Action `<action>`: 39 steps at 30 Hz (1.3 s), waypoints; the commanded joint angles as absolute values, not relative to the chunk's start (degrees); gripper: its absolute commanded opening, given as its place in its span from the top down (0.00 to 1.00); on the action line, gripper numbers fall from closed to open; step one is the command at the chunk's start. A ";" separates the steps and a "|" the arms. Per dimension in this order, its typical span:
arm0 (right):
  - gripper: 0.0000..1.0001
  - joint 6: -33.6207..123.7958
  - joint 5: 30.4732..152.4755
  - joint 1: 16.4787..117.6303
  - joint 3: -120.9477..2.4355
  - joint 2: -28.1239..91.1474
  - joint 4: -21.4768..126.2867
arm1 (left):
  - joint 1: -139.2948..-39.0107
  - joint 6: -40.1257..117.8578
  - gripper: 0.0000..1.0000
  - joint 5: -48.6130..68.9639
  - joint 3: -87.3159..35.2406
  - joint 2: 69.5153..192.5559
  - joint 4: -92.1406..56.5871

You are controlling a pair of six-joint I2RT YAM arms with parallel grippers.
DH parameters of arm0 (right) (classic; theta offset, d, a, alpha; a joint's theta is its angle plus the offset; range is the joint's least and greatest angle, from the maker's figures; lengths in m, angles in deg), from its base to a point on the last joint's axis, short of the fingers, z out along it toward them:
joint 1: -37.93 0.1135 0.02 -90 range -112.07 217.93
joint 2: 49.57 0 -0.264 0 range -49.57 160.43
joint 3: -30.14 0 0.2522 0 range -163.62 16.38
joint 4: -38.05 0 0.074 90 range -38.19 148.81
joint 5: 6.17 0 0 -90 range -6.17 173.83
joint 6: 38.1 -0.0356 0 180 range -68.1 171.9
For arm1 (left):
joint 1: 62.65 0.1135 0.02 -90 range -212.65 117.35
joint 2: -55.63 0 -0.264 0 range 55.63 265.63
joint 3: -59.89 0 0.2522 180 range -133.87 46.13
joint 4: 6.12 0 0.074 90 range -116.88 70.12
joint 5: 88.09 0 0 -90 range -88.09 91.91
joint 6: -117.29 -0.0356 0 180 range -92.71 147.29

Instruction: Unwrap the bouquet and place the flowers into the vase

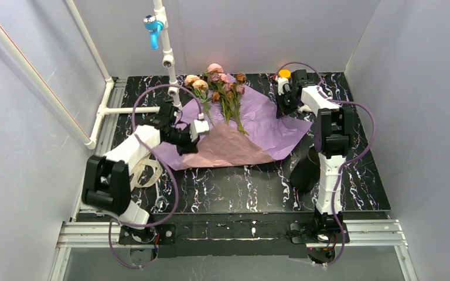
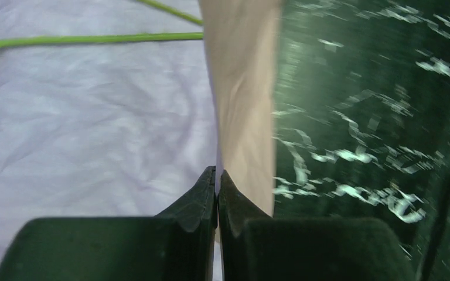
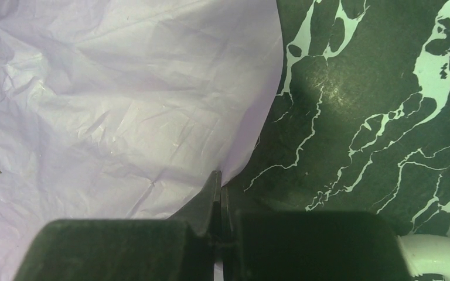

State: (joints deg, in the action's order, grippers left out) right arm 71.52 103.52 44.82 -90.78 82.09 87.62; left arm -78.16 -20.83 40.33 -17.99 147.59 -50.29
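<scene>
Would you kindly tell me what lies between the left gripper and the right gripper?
The spread wrapping paper, lilac side up, with the stems of the flowers lying on it; the top view shows this.

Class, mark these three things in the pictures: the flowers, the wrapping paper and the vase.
flowers (image 1: 215, 69), overhead view, on a pink rose head.
wrapping paper (image 1: 272, 120), overhead view, on its lilac inner side.
vase (image 1: 303, 174), overhead view, on its black side wall.
</scene>
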 commanded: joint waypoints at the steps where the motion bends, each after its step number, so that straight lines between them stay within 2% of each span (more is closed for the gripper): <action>1: 0.99 71.76 103.84 44.79 -91.13 82.30 86.20 | -82.45 -37.24 0.97 46.00 -6.52 133.70 -54.26; 3: 0.96 71.81 104.25 44.78 -90.34 81.85 86.32 | -83.97 -43.35 0.78 46.37 -2.12 129.52 -56.92; 4: 0.89 71.96 104.35 44.78 -90.03 81.61 86.46 | -84.48 -47.00 0.65 46.24 -0.76 127.93 -59.44; 5: 0.80 72.39 104.62 44.78 -89.97 81.50 87.18 | -84.86 -49.98 0.45 46.11 0.18 126.65 -62.04; 6: 0.72 73.02 104.78 44.78 -89.94 81.28 87.67 | -85.11 -52.54 0.35 45.85 0.73 125.65 -64.74; 7: 0.63 73.38 104.90 44.78 -90.05 81.12 88.27 | -85.07 -56.34 0.31 45.58 1.07 124.40 -67.41; 10: 0.38 74.32 104.25 44.70 -90.17 80.00 89.73 | -85.11 -62.42 0.25 44.83 1.89 121.19 -74.20; 12: 0.27 74.38 103.89 44.53 -90.38 78.54 89.86 | -85.06 -63.11 0.25 45.56 0.83 119.38 -77.43; 15: 0.11 74.74 103.79 44.11 -92.09 76.32 91.14 | -84.90 -53.76 0.26 47.65 -6.07 118.72 -79.01; 17: 0.07 76.21 104.17 43.94 -93.52 74.56 92.61 | -84.52 -43.90 0.27 49.10 -12.54 120.17 -78.35; 21: 0.06 81.35 105.08 43.90 -93.42 70.54 96.62 | -84.18 -30.69 0.30 52.43 -21.99 125.26 -72.66; 25: 0.11 86.14 103.95 43.84 -91.46 68.22 102.33 | -90.88 -25.86 0.28 44.23 -19.45 129.43 -62.13; 29: 0.29 89.53 102.75 43.00 -88.73 67.32 107.47 | -97.73 -24.54 0.27 35.23 -15.41 135.51 -56.33; 30: 0.37 90.13 101.45 42.56 -87.27 66.79 108.11 | -98.91 -23.85 0.28 33.22 -14.07 138.17 -54.11; 31: 0.53 92.15 98.50 41.14 -82.07 67.04 107.71 | -100.86 -24.20 0.30 27.76 -11.19 142.54 -50.85; 33: 0.59 92.60 97.03 40.66 -81.26 68.46 107.45 | -100.81 -20.53 0.32 26.68 -11.52 143.22 -50.33; 35: 0.61 90.04 98.83 40.79 -84.85 69.71 107.80 | -100.13 -14.14 0.31 27.78 -12.58 140.62 -49.47; 37: 0.58 85.92 99.00 42.93 -91.92 70.45 106.74 | -96.11 -2.37 0.28 29.81 -13.66 138.47 -46.44; 38: 0.56 84.29 97.70 44.68 -93.87 70.68 106.27 | -94.31 1.23 0.28 30.04 -14.29 138.43 -45.56; 39: 0.48 82.01 95.68 48.29 -99.18 71.38 106.24 | -89.76 8.40 0.27 29.60 -15.66 138.48 -43.19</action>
State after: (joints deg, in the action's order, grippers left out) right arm 87.41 97.88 42.18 -89.25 71.62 107.27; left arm -96.35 -7.15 28.46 -12.17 140.73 -47.69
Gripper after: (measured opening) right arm 0.432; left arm 0.719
